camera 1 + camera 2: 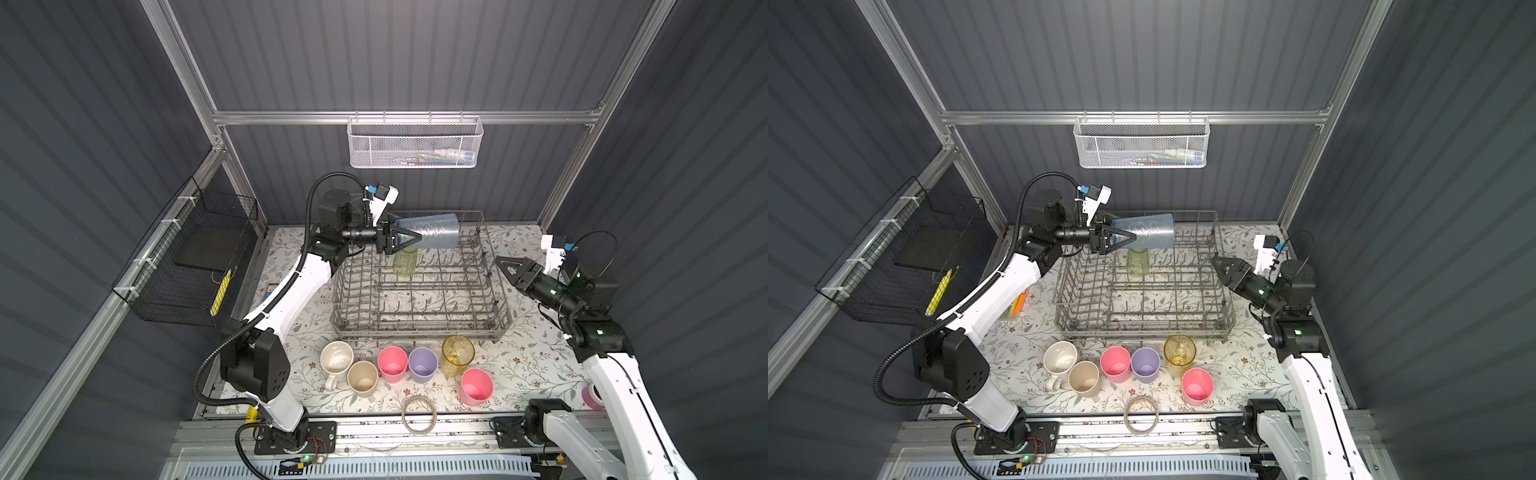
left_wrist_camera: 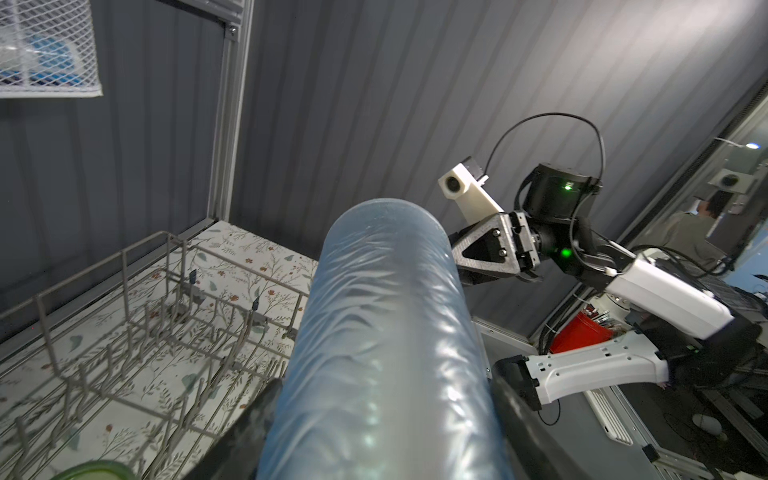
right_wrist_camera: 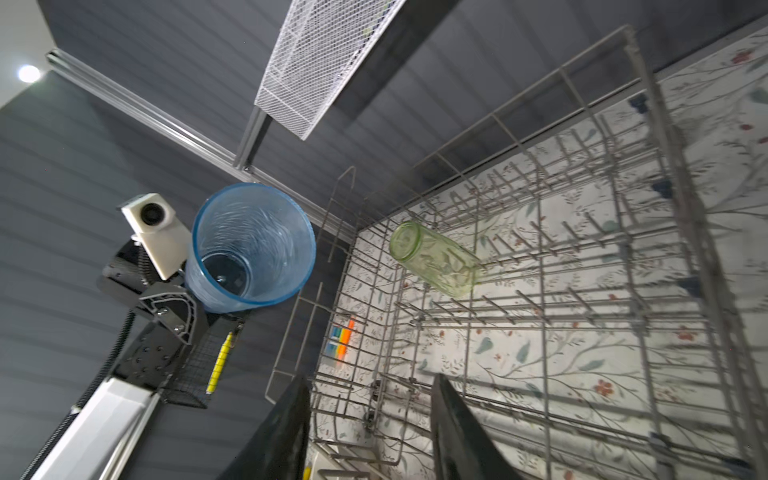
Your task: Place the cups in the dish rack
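One see-through green tumbler (image 1: 404,262) is set in the grey wire dish rack (image 1: 419,330). A see-through blue tumbler (image 1: 432,231) is gripped above it by the left jaws. Six cups (image 1: 422,362) are left on the surface (image 1: 528,365). The right jaws are parted and empty.

green tumbler (image 1: 404,266): partly behind blue tumbler (image 1: 436,230) | round pink thing (image 1: 588,397): half behind right arm (image 1: 619,386)
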Tool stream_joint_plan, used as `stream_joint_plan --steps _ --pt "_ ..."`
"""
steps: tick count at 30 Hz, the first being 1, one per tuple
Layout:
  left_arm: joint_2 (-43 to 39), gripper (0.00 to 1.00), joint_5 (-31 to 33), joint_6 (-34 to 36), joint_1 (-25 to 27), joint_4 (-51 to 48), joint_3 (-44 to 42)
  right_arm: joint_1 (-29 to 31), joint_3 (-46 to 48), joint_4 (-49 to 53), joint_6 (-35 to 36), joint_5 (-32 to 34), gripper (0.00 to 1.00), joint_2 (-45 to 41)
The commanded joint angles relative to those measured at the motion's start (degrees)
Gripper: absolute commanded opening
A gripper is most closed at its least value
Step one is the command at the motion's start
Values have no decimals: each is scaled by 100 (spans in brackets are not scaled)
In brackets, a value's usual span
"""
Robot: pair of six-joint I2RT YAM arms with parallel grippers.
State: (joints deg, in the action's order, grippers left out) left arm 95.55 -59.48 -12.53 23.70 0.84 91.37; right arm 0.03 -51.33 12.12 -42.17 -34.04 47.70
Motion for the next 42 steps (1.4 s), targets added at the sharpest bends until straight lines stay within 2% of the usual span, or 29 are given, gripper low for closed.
stream_joint_plan --steps 1,5,12,20,24,35,42 --pt "216 0 650 687 29 -1358 626 -30 -119 775 611 670 49 -81" --pt "483 0 1103 1087 51 -2349 1196 -38 -75 849 710 750 50 -86" --pt "702 0 2344 2036 133 -4363 1971 -47 -35 985 912 879 51 -59" --pt "590 0 3476 2493 227 -5488 2137 -48 38 985 976 925 52 68" --pt "764 0 4328 2664 343 -6154 2410 -56 46 972 994 941 52 102" --pt "867 0 5429 2744 414 -6687 2593 -56 165 959 1005 943 52 134" --pt "1191 0 5681 2730 451 -6853 2677 -56 220 906 1026 913 52 203"
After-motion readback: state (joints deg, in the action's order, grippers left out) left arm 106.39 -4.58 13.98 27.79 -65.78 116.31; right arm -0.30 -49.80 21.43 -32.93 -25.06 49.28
